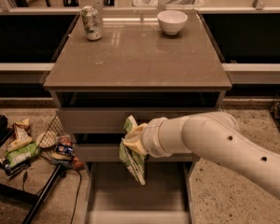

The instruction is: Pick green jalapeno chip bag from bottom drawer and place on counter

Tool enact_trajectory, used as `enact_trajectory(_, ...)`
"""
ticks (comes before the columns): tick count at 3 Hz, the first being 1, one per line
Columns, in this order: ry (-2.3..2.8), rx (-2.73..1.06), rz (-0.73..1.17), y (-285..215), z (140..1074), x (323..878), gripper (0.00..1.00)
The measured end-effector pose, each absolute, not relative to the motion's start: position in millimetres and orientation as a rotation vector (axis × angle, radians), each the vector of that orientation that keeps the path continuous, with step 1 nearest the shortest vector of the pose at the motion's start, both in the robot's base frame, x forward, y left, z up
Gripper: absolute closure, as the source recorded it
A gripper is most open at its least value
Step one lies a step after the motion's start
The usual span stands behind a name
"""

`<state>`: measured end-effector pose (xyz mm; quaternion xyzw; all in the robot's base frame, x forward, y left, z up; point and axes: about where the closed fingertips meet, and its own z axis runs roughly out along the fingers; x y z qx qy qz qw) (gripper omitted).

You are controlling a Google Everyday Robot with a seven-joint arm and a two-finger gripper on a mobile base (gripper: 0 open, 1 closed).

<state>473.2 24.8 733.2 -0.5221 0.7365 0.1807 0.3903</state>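
My gripper (132, 139) is at the end of the white arm that reaches in from the right. It is shut on the green jalapeno chip bag (134, 166). The crinkled bag hangs below the gripper, in front of the two closed drawer fronts. It is well above the floor of the open bottom drawer (137, 200), which is pulled out at the bottom of the view and shows nothing inside. The tan fingers show, pinched on the bag. The counter (135, 57) lies above and behind the gripper, with its front edge a little higher than the bag.
A drink can (92, 23) stands at the counter's back left and a white bowl (172, 21) at its back right. A pile of snack packets (24, 148) and a wire rack lie on the floor to the left. A black stand leg runs beside the drawer.
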Motion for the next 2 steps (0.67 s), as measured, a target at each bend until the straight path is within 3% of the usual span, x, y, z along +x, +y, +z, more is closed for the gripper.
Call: enact_trajectory(2, 1.881, -1.405, 0.239, 17, 865, 506, 1.00)
